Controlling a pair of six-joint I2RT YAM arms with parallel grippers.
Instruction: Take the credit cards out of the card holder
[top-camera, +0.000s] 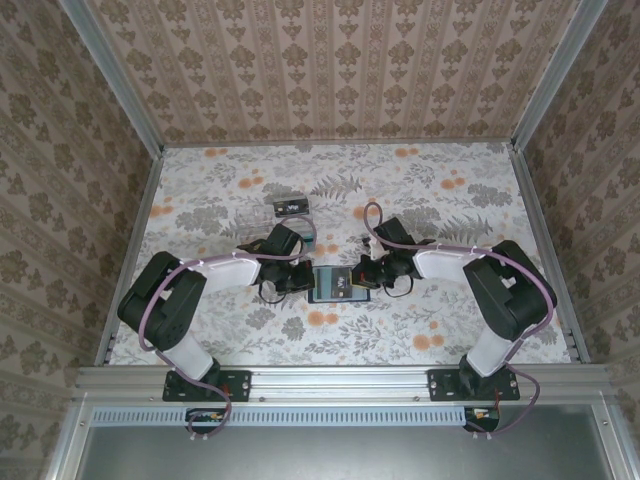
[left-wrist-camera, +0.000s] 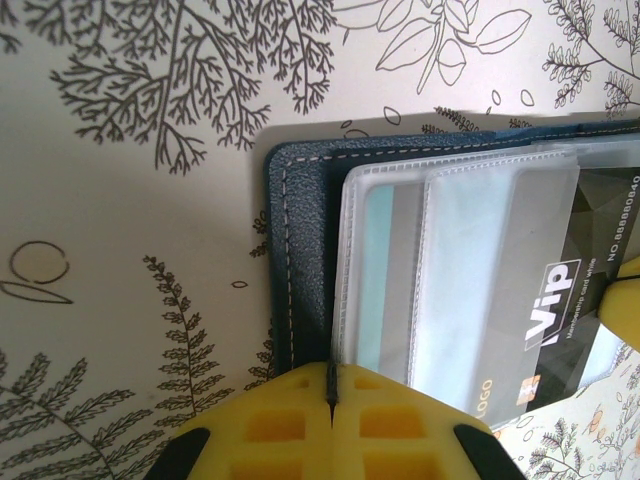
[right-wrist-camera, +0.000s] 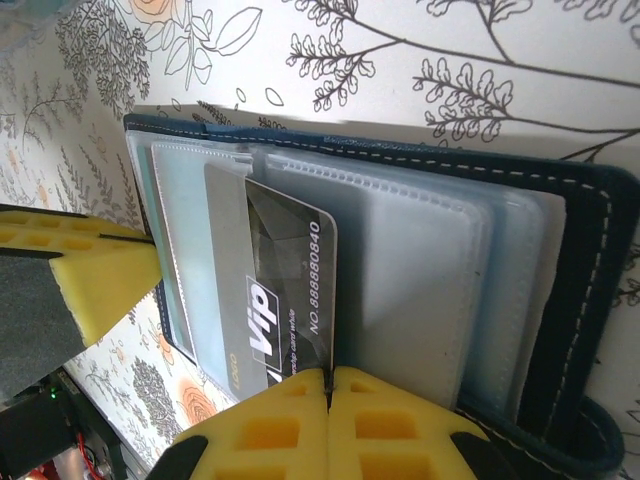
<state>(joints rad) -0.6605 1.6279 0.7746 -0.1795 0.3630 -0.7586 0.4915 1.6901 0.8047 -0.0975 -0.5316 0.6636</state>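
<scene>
The dark navy card holder (top-camera: 335, 284) lies open on the floral table between my two grippers. Its clear plastic sleeves (left-wrist-camera: 470, 270) fan out over the stitched blue cover (left-wrist-camera: 300, 250). My left gripper (left-wrist-camera: 330, 385) is shut on the holder's edge, where the sleeves meet the cover. A black credit card marked "Vip" (right-wrist-camera: 285, 290) sticks partway out of a sleeve. My right gripper (right-wrist-camera: 328, 385) is shut on that card's long edge. The top view shows the left gripper (top-camera: 303, 280) at the holder's left side and the right gripper (top-camera: 366, 273) at its right.
A clear plastic tray (top-camera: 288, 214) with a dark item in it stands just behind the left gripper. Patterned walls and a metal frame (top-camera: 330, 378) enclose the table. The left gripper's yellow pad (right-wrist-camera: 85, 285) sits close beside the holder in the right wrist view.
</scene>
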